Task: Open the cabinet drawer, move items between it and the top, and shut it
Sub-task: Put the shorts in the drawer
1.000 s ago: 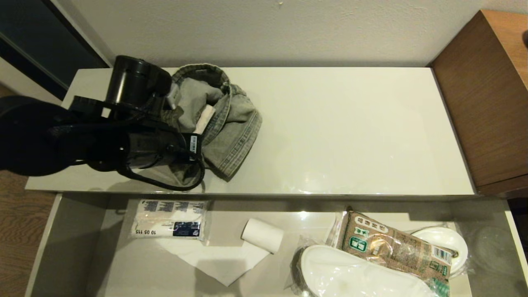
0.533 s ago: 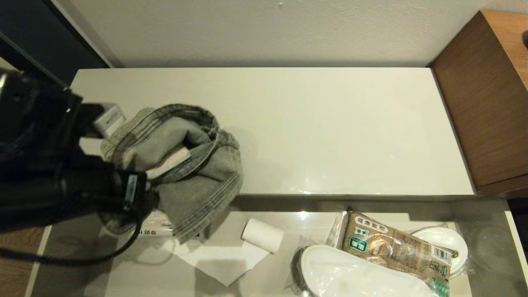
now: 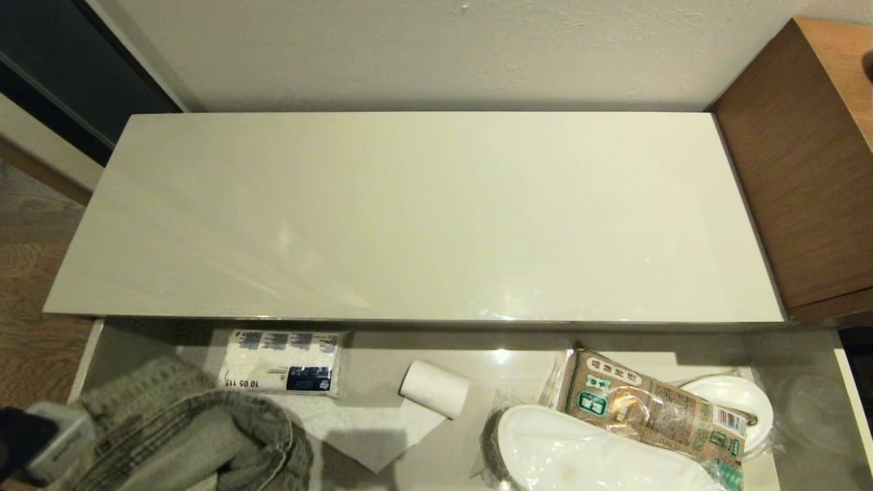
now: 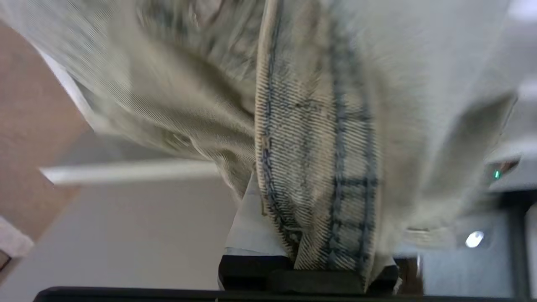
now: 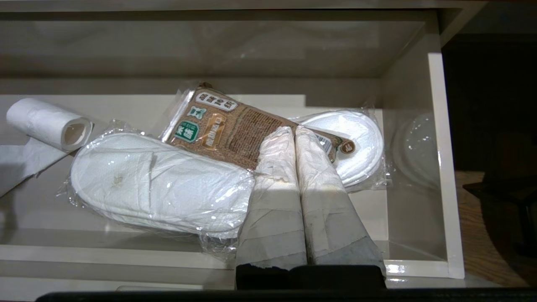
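Denim garment (image 3: pixel 198 436) in left gripper's (image 3: pixel 48 443) clenched jaws, seemingly over open drawer's (image 3: pixel 123 348) left end; right jaws pressed together.

Glossy smooth top (image 3: pixel 423 204), twill denim garment (image 3: pixel 198 436), seemingly plastic-wrapped slippers (image 5: pixel 159 184), paper roll (image 3: pixel 434 389)

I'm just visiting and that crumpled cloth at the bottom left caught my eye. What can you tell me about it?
It is a denim garment of washed grey-green cloth with blue stitched seams and a thick hemmed edge. It is bunched up, not folded, and sits over the left end of the open cabinet drawer. The left tool is shut on a fold of it, and the cloth drapes from that grip. Whether its lower part rests on the drawer's floor cannot be told. It lies close to a white packet.
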Controlling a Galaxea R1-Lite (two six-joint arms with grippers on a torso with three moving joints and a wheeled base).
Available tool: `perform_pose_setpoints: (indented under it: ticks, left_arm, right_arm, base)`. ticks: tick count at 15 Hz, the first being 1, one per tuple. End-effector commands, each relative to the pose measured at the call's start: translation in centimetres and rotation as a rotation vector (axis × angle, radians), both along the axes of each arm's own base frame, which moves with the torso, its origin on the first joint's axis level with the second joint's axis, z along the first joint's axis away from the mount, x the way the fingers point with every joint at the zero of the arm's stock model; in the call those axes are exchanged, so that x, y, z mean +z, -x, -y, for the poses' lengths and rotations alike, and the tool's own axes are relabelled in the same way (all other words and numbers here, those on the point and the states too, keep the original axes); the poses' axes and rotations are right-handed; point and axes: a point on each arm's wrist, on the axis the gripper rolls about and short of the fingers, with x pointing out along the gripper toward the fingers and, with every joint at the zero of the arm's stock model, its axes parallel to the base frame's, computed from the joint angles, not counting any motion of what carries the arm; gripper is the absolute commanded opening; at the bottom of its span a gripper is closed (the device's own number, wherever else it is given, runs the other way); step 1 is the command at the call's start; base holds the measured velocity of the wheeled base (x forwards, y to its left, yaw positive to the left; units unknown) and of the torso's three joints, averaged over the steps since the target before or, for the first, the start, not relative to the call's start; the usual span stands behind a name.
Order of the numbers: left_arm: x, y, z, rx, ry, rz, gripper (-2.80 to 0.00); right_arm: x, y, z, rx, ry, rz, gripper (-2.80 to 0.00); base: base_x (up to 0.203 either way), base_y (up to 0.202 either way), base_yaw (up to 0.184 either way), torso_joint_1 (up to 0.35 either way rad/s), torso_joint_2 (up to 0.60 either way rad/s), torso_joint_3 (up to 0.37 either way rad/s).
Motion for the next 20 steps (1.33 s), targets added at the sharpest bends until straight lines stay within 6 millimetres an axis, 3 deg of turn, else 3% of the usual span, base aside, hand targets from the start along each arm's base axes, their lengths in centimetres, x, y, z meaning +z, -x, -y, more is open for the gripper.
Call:
perform_pose_setpoints:
  ticks: [1,4,10,12,13,15,19,20]
  left_arm:
    - [-1.2,0.7,-0.4,-0.007,0.0,-0.029,-2.8]
    - [-1.3,-0.2,0.2,-0.021,0.017,-0.04,-2.8]
    - [-2.0,-6.5,3.7,-0.029,0.082,0.03,-2.8]
    - [-3.8,-8.0,4.5,0.005,0.077,-0.027,-2.8]
    - [-5.0,-8.4,4.8,0.031,0.075,-0.062,0.0]
    - [-6.7,-9.0,5.1,0.06,0.118,-0.042,0.0]
    - [-6.3,-9.3,5.3,0.071,0.155,-0.004,0.0]
    - [-5.4,-9.2,5.2,0.076,0.174,0.032,0.0]
  right_arm:
    - [-0.1,0.2,0.0,0.001,0.0,0.02,-2.8]
    - [-0.1,0.2,0.0,0.002,0.001,0.02,-2.8]
    - [-0.1,0.2,0.0,0.003,0.003,0.02,-2.8]
    - [-0.1,0.2,0.0,0.002,0.001,0.02,-2.8]
    - [-0.1,0.2,0.0,0.002,0.002,0.02,-2.8]
    - [-0.1,0.2,0.0,0.003,0.003,0.02,-2.8]
    - [-0.1,0.2,0.0,0.005,0.003,0.02,-2.8]
    - [-0.1,0.2,0.0,0.005,0.003,0.02,-2.8]
  base:
    - [0.0,0.0,0.0,0.0,0.0,0.0]
    - [0.0,0.0,0.0,0.0,0.0,0.0]
    - [0.0,0.0,0.0,0.0,0.0,0.0]
    - [0.0,0.0,0.0,0.0,0.0,0.0]
    - [0.0,0.0,0.0,0.0,0.0,0.0]
    - [0.0,0.0,0.0,0.0,0.0,0.0]
    - [0.0,0.0,0.0,0.0,0.0,0.0]
    - [0.0,0.0,0.0,0.0,0.0,0.0]
